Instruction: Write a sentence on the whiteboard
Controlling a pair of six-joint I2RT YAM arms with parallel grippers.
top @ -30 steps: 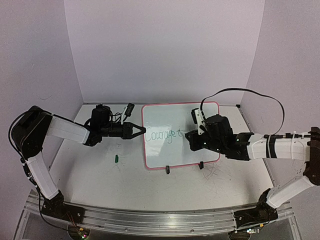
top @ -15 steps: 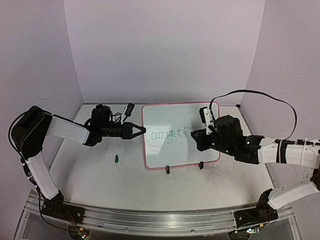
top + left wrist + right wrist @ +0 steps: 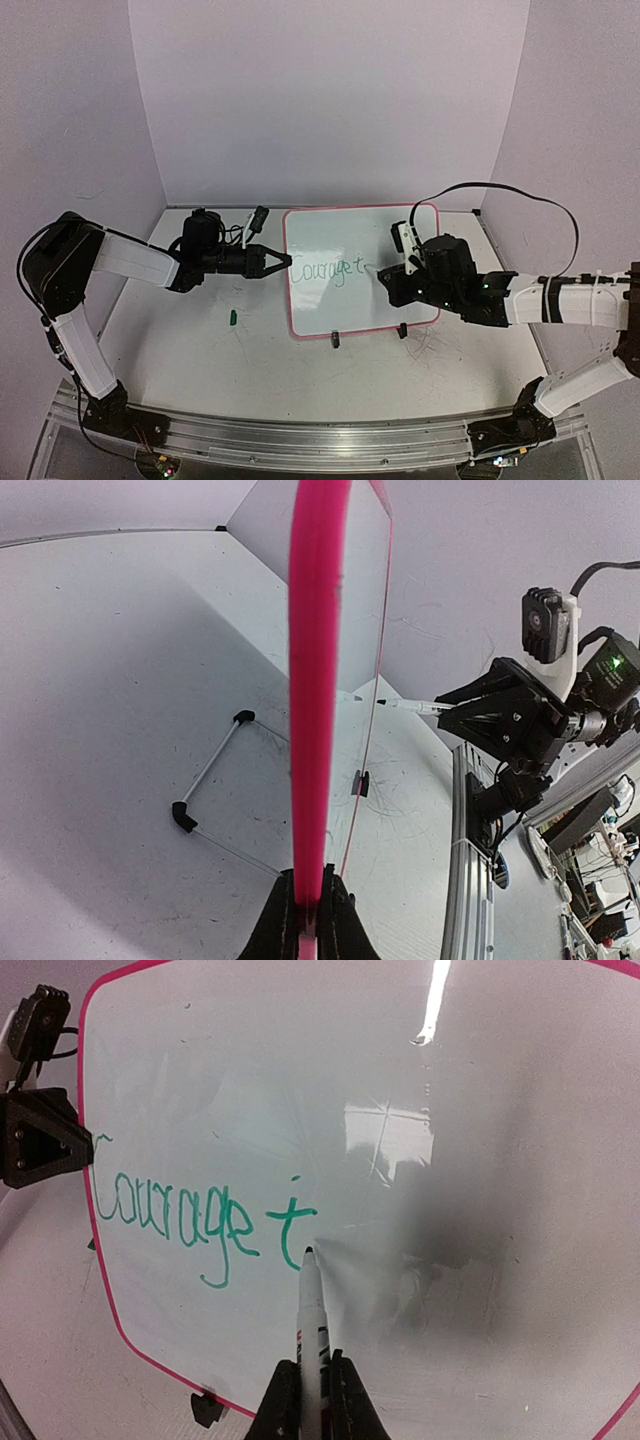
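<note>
Seeing right gripper (image 3: 312, 1372) at 6 o'clock of its wrist view, black fingers pinched tight on a marker (image 3: 311, 1305): slim white barrel, printed label, dark green tip. Tip just off the glossy surface at the foot of the "t", a small gap from its own reflection in the left wrist view. Reading the sentence (image 3: 185, 1215) as only "Courage t": thin green looping script, starting at the board's 9 o'clock edge and ending near mid-board, blank from there toward 3 o'clock. Around it, the whiteboard (image 3: 500, 1110), mid-table in the top view and propped tilted back: smooth white face with glare streaks, rounded corners, pink-red frame. Two small black clips (image 3: 336, 340) on its 6 o'clock edge. Past that, left gripper (image 3: 305, 888) at the board's 9 o'clock edge, dark fingers clamped on the frame. Behind the board, thin wire stand (image 3: 215, 770) with black corner pieces, resting on the scuffed white table (image 3: 190, 350). Small green object (image 3: 232, 317) lying at 8 o'clock of the board, well apart.
</note>
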